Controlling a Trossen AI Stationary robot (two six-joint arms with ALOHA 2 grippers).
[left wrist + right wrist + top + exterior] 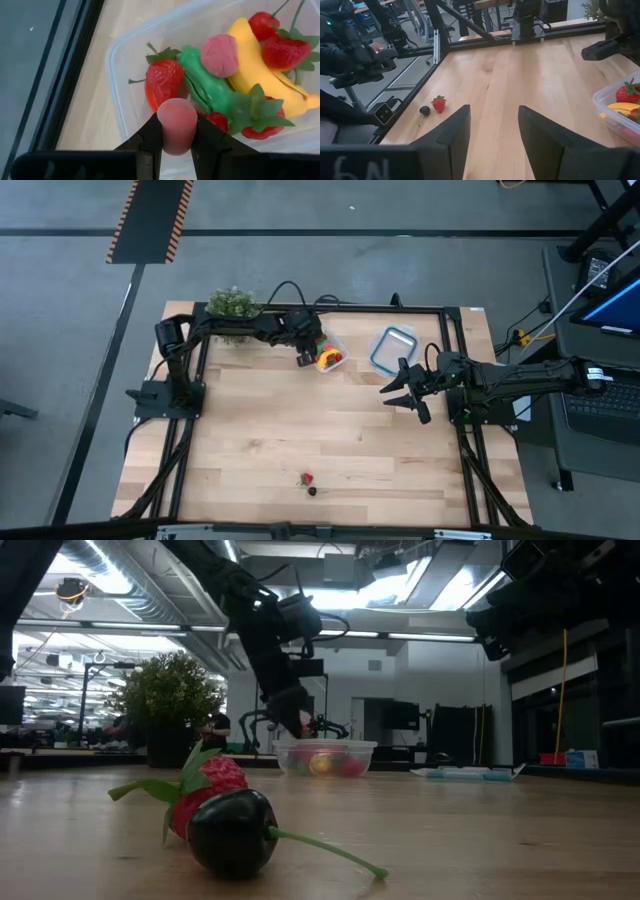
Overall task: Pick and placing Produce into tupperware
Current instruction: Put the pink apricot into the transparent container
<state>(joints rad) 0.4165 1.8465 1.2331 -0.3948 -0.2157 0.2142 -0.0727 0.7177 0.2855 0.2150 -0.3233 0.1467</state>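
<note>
1. The left gripper hangs just over the near edge of the tub, its fingers clamped on a small pink piece.
2. Inside the tub lie a banana, a green oblong piece, a pink ball and several strawberries.
3. The tub sits just beside the potted plant, with the blue-rimmed lid on its other side.
4. The right gripper waits near the blue-rimmed lid, its fingers spread and holding nothing.
5. Well apart from the tub, a strawberry and a dark cherry lie touching on the table.
</note>
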